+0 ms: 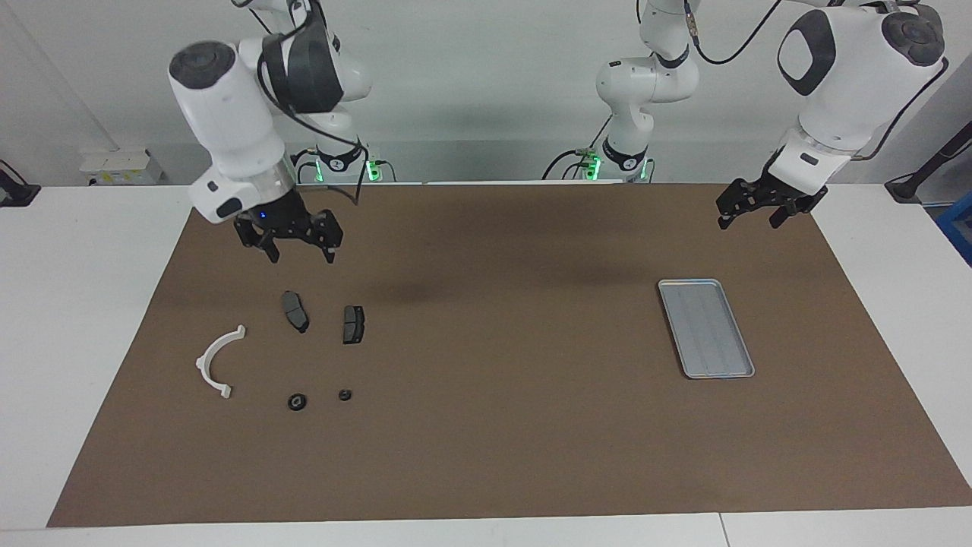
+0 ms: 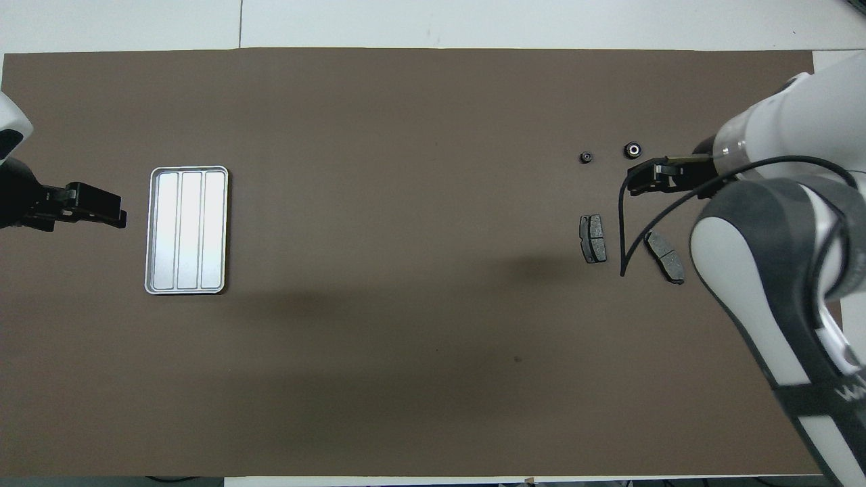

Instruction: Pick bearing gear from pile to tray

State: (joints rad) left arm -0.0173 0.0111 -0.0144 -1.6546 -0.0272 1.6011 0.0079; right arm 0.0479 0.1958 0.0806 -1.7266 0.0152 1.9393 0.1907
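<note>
Tray (image 1: 705, 327) apart from pile (image 1: 296, 349).

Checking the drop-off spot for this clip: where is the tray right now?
The tray lies flat on the brown mat toward the left arm's end of the table, with nothing in it, and the left gripper hangs nearby.

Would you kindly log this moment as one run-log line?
right gripper: open, raised over mat near pile | left gripper: open, waiting by tray | tray: holds nothing | bearing gears: unpicked
</note>
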